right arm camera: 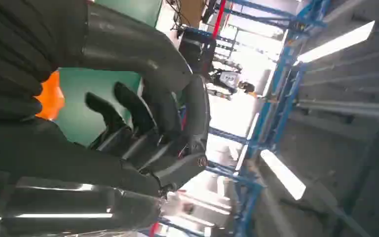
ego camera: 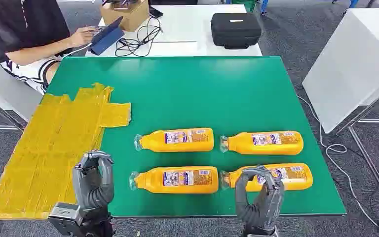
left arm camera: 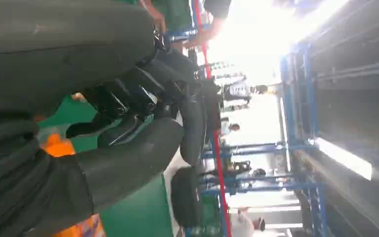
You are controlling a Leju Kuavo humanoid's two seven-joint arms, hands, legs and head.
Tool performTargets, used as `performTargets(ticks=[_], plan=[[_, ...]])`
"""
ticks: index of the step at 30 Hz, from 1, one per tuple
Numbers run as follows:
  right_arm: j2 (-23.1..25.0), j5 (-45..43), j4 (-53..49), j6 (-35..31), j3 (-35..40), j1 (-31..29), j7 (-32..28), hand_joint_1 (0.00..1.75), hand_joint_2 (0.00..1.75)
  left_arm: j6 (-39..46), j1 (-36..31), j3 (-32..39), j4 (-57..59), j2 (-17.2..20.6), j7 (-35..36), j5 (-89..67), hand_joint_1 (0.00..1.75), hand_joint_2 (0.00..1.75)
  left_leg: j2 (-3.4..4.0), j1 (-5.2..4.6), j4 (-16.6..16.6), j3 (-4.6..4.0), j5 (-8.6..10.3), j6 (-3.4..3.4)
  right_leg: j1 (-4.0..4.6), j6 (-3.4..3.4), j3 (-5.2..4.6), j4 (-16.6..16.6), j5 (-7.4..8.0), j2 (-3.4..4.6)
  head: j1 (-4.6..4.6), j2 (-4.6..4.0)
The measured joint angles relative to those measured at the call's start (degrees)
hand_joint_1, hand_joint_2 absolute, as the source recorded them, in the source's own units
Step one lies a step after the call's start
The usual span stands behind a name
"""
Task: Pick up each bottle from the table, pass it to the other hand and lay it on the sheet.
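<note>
A green-topped bench (ego camera: 177, 89) carries a crinkled yellow sheet (ego camera: 44, 148) at its left and four orange plastic bottles (ego camera: 177, 140) lying on their sides, well apart from the sheet. Both hands hold nothing: the left hand (ego camera: 94, 180) is raised with fingers curled, the right hand (ego camera: 259, 195) likewise curled, near the closest bottle (ego camera: 286, 177). A round bottle could roll away if nudged off-centre

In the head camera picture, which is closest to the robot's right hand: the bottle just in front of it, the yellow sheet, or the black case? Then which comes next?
From the right hand:
1. Front right bottle, partly behind the hand.
2. Yellow sheet, on the table's left side.
3. Black case, on the white table beyond.
</note>
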Motion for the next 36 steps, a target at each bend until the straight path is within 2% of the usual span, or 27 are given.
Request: performTargets(ticks=[5,10,14,16,18,21,25,33,35,36], plan=[[2.7,16.0,-0.5,-0.4,-2.7,2.9,0.4,0.0,1.75,0.3,0.4,-0.8,0.4,0.0,1.0,-0.2,0.0,1.75,-0.01,0.0,0.0,-0.02,-0.02,0.0,-0.01,0.01,-0.02,0.0,-0.01,0.0,0.0,0.0],[3.0,30.0,-3.4,-0.4,-5.4,6.1,9.4,0.0,1.75,0.1,1.1,-0.7,0.7,0.0,1.4,-0.9,0.0,1.75,0.01,0.0,0.0,-0.02,-0.07,0.0,0.0,0.01,-0.02,0.0,-0.01,0.0,0.0,0.0],[2.7,32.1,-4.7,-0.4,-6.4,7.2,11.3,0.0,1.75,0.1,1.3,-0.7,0.8,0.0,1.4,-1.0,0.0,1.75,0.02,0.0,0.0,0.0,-0.06,0.0,-0.01,0.01,0.0,0.0,-0.01,0.0,0.0,0.0],[2.4,37.7,-5.1,-0.4,-6.8,7.4,15.3,0.0,1.75,-0.3,1.3,-0.7,0.8,0.0,1.5,-1.3,0.0,1.75,0.02,0.0,0.0,0.01,-0.06,0.0,-0.01,0.01,0.02,0.0,-0.01,0.0,0.0,0.0],[1.1,42.7,-5.8,0.0,-6.8,7.6,22.2,0.0,1.75,-0.7,1.5,-0.7,0.8,0.0,1.8,-1.5,0.0,1.75,0.02,-0.01,0.0,0.01,-0.06,0.01,-0.01,0.01,0.03,0.0,-0.01,0.0,0.0,0.0],[-2.4,47.4,-9.0,7.5,-7.4,8.6,31.9,0.0,1.75,-2.3,1.9,-0.5,0.9,0.0,2.1,-1.5,0.0,1.75,0.01,-0.04,0.0,0.01,-0.07,0.01,-0.05,0.01,0.02,0.0,-0.01,0.0,-0.02,0.0],[-5.3,48.5,-12.9,17.1,-9.9,10.2,35.8,0.0,1.75,-4.0,2.0,0.4,1.6,-0.1,2.3,-1.4,0.0,1.75,0.01,-0.06,0.0,0.0,-0.12,0.08,-0.07,0.02,0.0,0.0,-0.01,0.01,-0.02,0.0],[-5.5,48.5,-13.2,18.7,-10.3,10.3,36.2,0.0,1.75,-4.3,1.9,0.5,1.6,-0.2,2.4,-1.4,0.0,1.75,0.02,-0.06,0.0,0.01,-0.13,0.1,-0.07,0.02,0.0,0.0,-0.01,0.01,-0.02,0.0],[-5.7,48.3,-13.6,20.4,-10.8,10.6,36.4,0.0,1.75,-4.5,1.9,0.6,1.7,-0.2,2.5,-1.4,0.0,1.75,0.02,-0.06,0.0,0.01,-0.13,0.1,-0.07,0.02,0.0,0.0,-0.01,0.01,-0.02,0.0],[-6.5,46.7,-14.4,25.4,-12.5,11.3,36.5,0.0,1.75,-5.0,1.9,0.9,2.0,-0.5,2.6,-1.5,0.0,1.75,0.01,-0.05,0.0,0.0,-0.12,0.1,-0.07,0.03,0.0,0.0,-0.02,0.0,0.0,0.0]])
